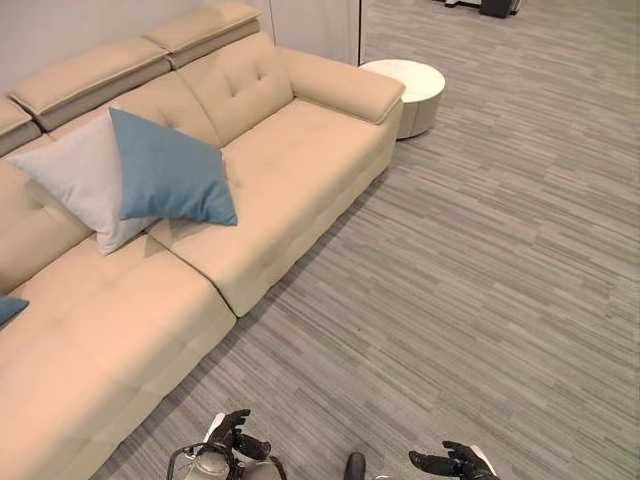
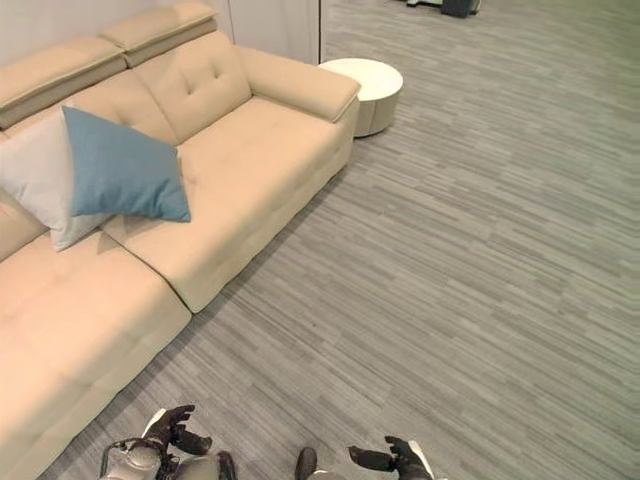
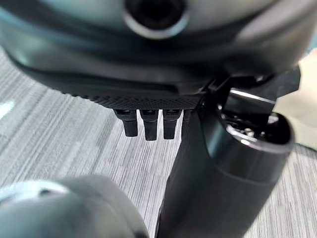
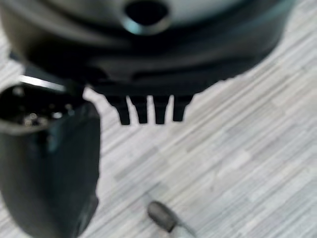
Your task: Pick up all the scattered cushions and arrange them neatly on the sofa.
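A blue cushion (image 1: 170, 172) leans upright against the backrest of the beige sofa (image 1: 290, 170), overlapping a light grey cushion (image 1: 85, 180) just to its left. The corner of another blue cushion (image 1: 8, 307) pokes in at the left edge, on the sofa seat. My left hand (image 1: 238, 432) hangs low over the floor near the sofa's front, fingers (image 3: 148, 126) relaxed and holding nothing. My right hand (image 1: 455, 462) is also low, over bare floor, with straight fingers (image 4: 148, 111) and nothing in it.
A round white side table (image 1: 410, 85) stands beyond the sofa's right armrest. Grey striped carpet (image 1: 480, 260) stretches to the right of the sofa. A wall runs behind the sofa.
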You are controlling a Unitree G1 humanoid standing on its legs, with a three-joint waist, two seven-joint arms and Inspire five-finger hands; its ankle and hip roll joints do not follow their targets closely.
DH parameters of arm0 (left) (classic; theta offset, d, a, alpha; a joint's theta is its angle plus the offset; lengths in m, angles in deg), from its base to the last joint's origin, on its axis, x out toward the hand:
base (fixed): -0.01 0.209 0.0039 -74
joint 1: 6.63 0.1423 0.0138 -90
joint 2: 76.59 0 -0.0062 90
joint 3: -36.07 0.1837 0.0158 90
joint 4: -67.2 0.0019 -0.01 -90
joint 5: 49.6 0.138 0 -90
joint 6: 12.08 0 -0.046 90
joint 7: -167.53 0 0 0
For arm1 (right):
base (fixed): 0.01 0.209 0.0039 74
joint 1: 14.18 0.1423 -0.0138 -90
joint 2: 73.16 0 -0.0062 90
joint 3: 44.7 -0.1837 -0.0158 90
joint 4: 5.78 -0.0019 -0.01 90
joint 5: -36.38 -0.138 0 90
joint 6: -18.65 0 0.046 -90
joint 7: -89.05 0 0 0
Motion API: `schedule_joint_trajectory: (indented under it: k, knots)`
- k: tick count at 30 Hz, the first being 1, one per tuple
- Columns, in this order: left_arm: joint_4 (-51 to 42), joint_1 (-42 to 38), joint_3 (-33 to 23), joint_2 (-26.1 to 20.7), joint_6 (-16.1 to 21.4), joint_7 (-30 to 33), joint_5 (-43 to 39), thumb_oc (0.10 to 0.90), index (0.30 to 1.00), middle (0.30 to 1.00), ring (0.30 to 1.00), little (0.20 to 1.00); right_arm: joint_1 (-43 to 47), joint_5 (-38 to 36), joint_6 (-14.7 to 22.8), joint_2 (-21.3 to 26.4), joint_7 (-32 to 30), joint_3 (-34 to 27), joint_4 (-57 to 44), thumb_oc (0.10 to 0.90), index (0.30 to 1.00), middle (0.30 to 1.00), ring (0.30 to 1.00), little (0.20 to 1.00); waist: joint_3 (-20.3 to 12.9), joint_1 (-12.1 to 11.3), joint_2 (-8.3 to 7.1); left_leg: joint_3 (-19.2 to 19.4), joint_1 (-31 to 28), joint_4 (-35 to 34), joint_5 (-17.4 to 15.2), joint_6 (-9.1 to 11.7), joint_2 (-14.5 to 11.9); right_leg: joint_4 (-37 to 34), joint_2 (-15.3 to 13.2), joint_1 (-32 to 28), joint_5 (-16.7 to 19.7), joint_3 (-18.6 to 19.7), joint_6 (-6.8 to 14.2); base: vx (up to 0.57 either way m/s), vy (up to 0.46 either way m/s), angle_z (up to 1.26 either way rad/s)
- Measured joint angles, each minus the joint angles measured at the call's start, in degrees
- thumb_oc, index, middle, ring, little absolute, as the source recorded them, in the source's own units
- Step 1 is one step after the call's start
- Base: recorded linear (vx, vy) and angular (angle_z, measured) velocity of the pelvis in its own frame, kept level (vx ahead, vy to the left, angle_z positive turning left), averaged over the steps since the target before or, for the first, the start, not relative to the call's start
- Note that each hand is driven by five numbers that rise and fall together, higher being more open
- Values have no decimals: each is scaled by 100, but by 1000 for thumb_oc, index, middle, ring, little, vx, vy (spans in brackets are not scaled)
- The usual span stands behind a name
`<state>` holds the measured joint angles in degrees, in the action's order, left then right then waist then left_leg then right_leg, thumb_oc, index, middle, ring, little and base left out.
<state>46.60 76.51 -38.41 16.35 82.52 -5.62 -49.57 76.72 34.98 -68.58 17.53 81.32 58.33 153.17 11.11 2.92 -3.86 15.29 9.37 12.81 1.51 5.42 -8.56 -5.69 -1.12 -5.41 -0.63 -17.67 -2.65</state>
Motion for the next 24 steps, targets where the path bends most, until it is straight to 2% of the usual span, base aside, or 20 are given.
schedule_joint_trajectory:
  k: [1,2,3,4,5,7,8,9,10,11,12,14,15,16,18,19,21,22,23,24]
  knots:
    - [19,-13,8,3,2,-1,3,800,900,900,900,900,-14,-14,-25,-8,0,5,99,800,900,900,900,900,-11,-1,-26,-30,-12,-494,66,50,7,-1,33,-5,-44,-13,39,182,47,29]
    - [43,-28,-7,29,2,-5,-5,800,900,900,900,900,2,-19,-35,-17,-2,4,253,800,900,900,900,900,-22,-21,-38,-92,-16,-1165,203,188,5,-2,76,-17,-108,-43,114,195,71,21]
    - [30,-61,-7,18,1,-6,-7,800,900,900,900,900,-25,-21,-67,-14,-2,-3,285,800,900,900,900,900,-19,-32,-37,-81,53,-1551,388,183,-4,3,124,-50,-108,-85,83,134,98,13]
    - [-35,-99,-16,-21,-2,-3,-8,800,900,900,900,900,-89,-20,-68,-13,-2,-6,267,800,900,900,900,900,-4,-37,-62,1,161,-1471,543,87,-85,-1,148,-142,-142,-117,114,378,205,-4]
    - [-52,-74,-58,-31,-1,2,-9,800,900,900,900,900,-117,-20,-62,-5,-3,-7,269,800,900,900,900,900,-11,-45,-66,36,128,-1438,597,10,-57,6,149,-277,-200,-101,194,315,222,-17]
    - [63,4,-47,6,-5,-14,1,800,900,900,900,900,-179,-21,-58,27,0,-70,276,800,900,900,900,900,-128,-3,-30,176,-75,-1281,535,-89,9,6,113,-515,-421,-45,339,250,171,-26]
    - [177,30,-30,33,-2,-20,5,800,900,900,900,900,-257,-22,-51,17,-2,-119,307,800,900,900,900,900,-277,10,-8,144,-150,-1265,583,-309,144,99,51,-565,-494,5,440,144,120,-32]
    - [242,96,-16,7,-36,-18,5,800,900,900,900,900,-336,-38,-58,-37,5,-111,304,800,900,900,900,900,-394,-8,-93,188,-288,-1345,701,-472,263,313,-111,-562,-616,82,549,130,118,-29]
    - [192,111,-8,-37,-59,1,5,800,900,900,900,900,-356,-45,-51,-78,13,-110,259,800,900,900,900,900,-422,5,-144,260,-404,-1407,652,-547,383,545,-250,-490,-660,87,601,242,230,-24]
    - [175,112,-2,-73,-63,-4,6,800,900,900,900,900,-346,-46,-45,-136,9,-122,255,800,900,900,900,900,-422,28,-157,311,-520,-1540,607,-612,487,886,-389,-371,-714,82,679,296,246,-7]
    - [154,67,23,-112,-105,-2,7,800,900,900,900,900,-292,-44,-45,-216,40,-109,144,800,900,900,900,900,-304,135,30,268,-809,-1777,497,-839,593,2882,-760,505,-1049,113,987,318,220,2]
    - [159,0,28,-152,-116,2,10,800,900,900,900,900,-262,-82,2,-188,57,-152,24,800,900,900,900,900,-243,172,88,100,-968,-1785,269,-1047,726,3528,-805,934,-1204,412,1097,182,74,20]
    - [166,-2,22,-201,-118,5,12,800,900,900,900,900,-175,-90,7,-167,68,-173,-4,800,900,900,900,900,-192,240,105,39,-1078,-1784,247,-1031,752,3679,-708,1073,-1251,647,1034,157,4,44]
    - [193,0,27,-222,-118,5,12,800,900,900,900,900,-130,-91,6,-155,71,-170,-5,800,900,900,900,900,-172,286,111,-18,-1166,-1785,242,-1038,769,3695,-621,1165,-1281,753,1006,226,-10,48]
    - [119,-40,101,-202,-108,10,11,800,900,900,900,900,-21,-90,-2,-149,68,-114,-6,800,900,900,900,900,-99,237,223,-12,-1329,-1785,110,-1010,748,3421,-505,1449,-1267,741,982,219,-50,29]
    - [90,-28,193,-227,-107,13,11,800,900,900,900,900,128,-94,36,-126,65,-107,-19,800,900,900,900,900,-78,226,235,-36,-1412,-1784,18,-1024,761,2821,-505,1778,-1101,724,787,290,-86,12]
    - [162,-37,190,-196,-112,16,17,800,900,900,900,900,262,-92,44,-91,74,-101,-74,800,900,900,900,900,-21,248,305,-168,-1457,-1787,-221,-969,679,2392,-394,2105,-903,911,713,215,-66,11]
    - [257,-44,177,-192,-125,13,22,800,900,900,900,900,350,-93,41,-90,89,-103,-104,800,900,900,900,900,43,284,366,-205,-1496,-1788,-191,-884,636,1741,-323,2213,-536,1082,808,135,-59,29]
    - [241,0,194,-185,-122,-4,27,800,900,900,900,900,333,-94,34,-95,105,-112,-109,800,900,900,900,900,75,297,319,-247,-1574,-1786,-187,-822,661,1454,-385,2229,-272,1089,877,260,-154,50]
    - [194,127,193,-167,-111,0,30,800,900,900,900,900,215,-90,27,-131,117,-107,-69,800,900,900,900,900,75,289,149,-355,-1791,-1792,-357,-611,722,1271,-523,2119,415,1090,825,247,-158,50]
